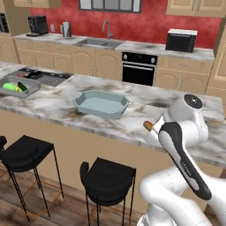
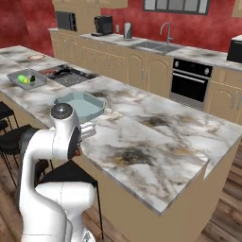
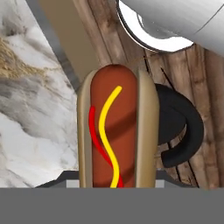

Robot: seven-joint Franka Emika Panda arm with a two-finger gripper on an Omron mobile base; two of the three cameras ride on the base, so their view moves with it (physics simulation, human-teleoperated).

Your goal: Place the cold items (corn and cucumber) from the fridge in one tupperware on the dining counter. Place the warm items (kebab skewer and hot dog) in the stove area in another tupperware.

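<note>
White glossy rounded arm (image 1: 185, 176); dark joint bands; grey round joint cap with black centre.

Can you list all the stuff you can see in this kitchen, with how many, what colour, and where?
hot dog: one, brown with red and yellow lines, held at the counter's edge
tupperware: one, pale blue, mid-counter
grey tupperware: one, far left on counter, holds green and yellow food
stools: three, black, below counter
oven: one, black, back wall
microwaves: two, black, back wall
sink: one, grey, back counter
gripper: one, fingers shut on the hot dog
</note>
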